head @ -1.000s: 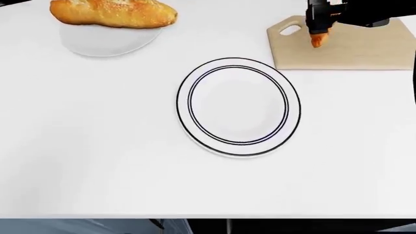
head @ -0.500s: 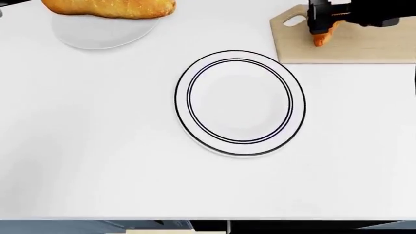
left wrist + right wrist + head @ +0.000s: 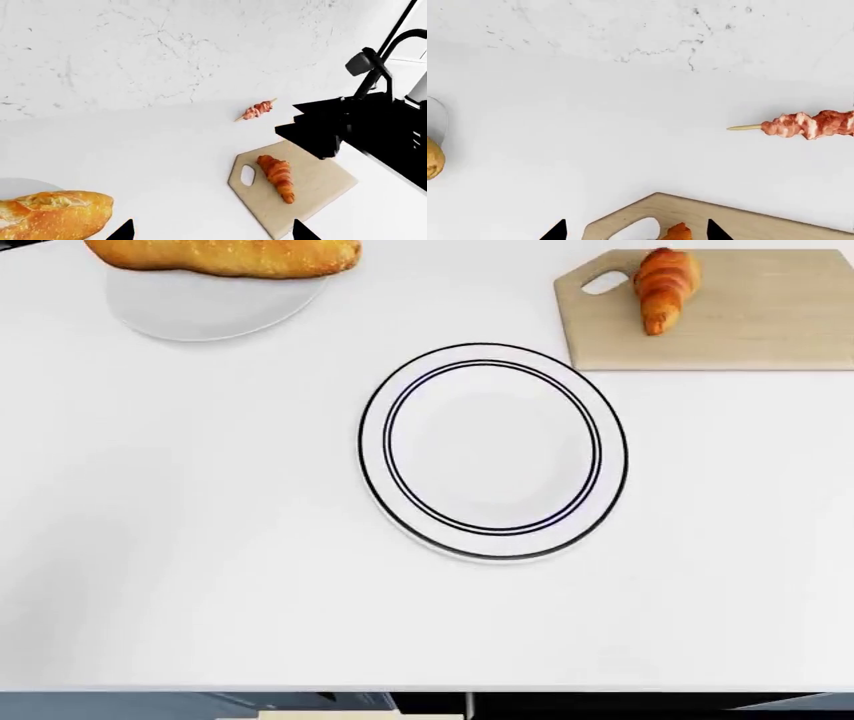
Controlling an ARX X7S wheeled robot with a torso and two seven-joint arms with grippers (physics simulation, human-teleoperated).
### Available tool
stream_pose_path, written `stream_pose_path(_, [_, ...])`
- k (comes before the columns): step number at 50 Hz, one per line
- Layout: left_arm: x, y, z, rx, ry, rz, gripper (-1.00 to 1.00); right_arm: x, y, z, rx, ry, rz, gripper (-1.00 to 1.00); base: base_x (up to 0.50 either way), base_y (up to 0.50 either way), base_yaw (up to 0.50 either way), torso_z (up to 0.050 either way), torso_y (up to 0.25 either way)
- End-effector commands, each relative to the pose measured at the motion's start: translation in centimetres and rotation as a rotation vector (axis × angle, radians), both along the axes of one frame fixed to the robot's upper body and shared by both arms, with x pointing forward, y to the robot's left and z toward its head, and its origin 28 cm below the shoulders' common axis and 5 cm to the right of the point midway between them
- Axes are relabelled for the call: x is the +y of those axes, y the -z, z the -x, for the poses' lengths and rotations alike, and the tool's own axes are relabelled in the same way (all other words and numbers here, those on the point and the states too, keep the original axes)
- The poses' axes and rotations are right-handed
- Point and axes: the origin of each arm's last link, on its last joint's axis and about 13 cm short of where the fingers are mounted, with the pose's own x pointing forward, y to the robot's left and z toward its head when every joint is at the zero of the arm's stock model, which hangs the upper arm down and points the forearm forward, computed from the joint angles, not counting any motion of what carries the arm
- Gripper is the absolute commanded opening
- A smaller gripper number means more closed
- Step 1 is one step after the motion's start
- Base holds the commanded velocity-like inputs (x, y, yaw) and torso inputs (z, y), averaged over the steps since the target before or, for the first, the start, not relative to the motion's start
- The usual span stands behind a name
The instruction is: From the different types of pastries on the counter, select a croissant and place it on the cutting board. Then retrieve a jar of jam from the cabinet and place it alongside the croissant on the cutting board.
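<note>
The golden-orange croissant (image 3: 663,286) lies free on the light tan cutting board (image 3: 761,320), next to the handle hole. In the left wrist view the croissant (image 3: 278,176) rests on the board (image 3: 313,190), with my black right arm (image 3: 360,130) hovering above it. My right gripper (image 3: 635,233) is open over the board (image 3: 727,220), and only the croissant's tip (image 3: 677,233) shows between its fingers. My left gripper (image 3: 212,233) is open above the white counter (image 3: 200,540), holding nothing. The long loaf (image 3: 220,254) sits far left. The jar of jam is out of view.
A black-ringed white plate (image 3: 420,390) sits mid-counter. A plain white plate (image 3: 200,310) lies under the loaf. A meat skewer (image 3: 804,125) lies near the marbled back wall. A black tap (image 3: 400,45) stands beyond the board.
My right gripper has let go of the croissant and risen out of the head view. The croissant now lies flat on the board.
</note>
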Motion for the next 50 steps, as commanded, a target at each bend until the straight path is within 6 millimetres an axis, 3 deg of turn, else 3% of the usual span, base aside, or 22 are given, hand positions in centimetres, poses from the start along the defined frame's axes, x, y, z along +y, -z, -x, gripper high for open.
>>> stream_pose_path(1, [0.3,0.0,-0.3,-0.008,-0.014,0.029,1.0,1.5,-2.3,5.4,-0.284,-0.095,-0.023,1.0,0.0,0.0,0.0,0.0,0.0])
stream_pose_path(3, [0.3,0.1,-0.3,-0.013,-0.019,0.036,1.0,1.7,-1.9,6.4,-0.32,-0.1,-0.028,1.0,0.0,0.0,0.0,0.0,0.0])
stream_pose_path(6, [0.4,0.1,-0.4,-0.016,-0.027,0.051,1.0,0.2,-1.0,7.8,-0.36,0.04,-0.007,1.0,0.0,0.0,0.0,0.0,0.0])
stream_pose_path(9, [0.4,-0.1,0.0,-0.023,-0.03,0.062,1.0,1.1,0.1,9.4,-0.389,0.093,-0.006,1.0,-0.03,0.0,0.0,0.0,0.0])
stream_pose_path(12, [0.4,-0.3,0.4,-0.034,-0.036,0.077,1.0,2.3,1.0,11.5,-0.393,-0.075,-0.015,1.0,-0.17,0.0,0.0,0.0,0.0])
stream_pose_path(19, [0.4,-0.5,0.7,-0.052,-0.045,0.107,1.0,2.9,2.6,13.6,-0.412,-0.061,-0.004,1.0,-0.29,0.0,0.0,0.0,0.0])
stream_pose_path(29, [0.0,0.0,0.0,-0.048,-0.046,0.116,1.0,2.8,2.4,16.3,-0.45,-0.046,0.003,1.0,-0.38,0.0,0.0,0.0,0.0])
stream_pose_path(38, [-0.4,1.0,-1.1,-0.052,-0.056,0.111,1.0,2.6,2.6,16.5,-0.488,-0.017,0.006,1.0,-0.36,-0.32,0.0,0.0,0.0])
stream_pose_path(50, [-0.2,1.7,-1.3,-0.04,-0.053,0.109,1.0,2.7,2.3,16.9,-0.513,-0.027,0.016,1.0,-0.06,-0.47,0.0,0.0,0.0])
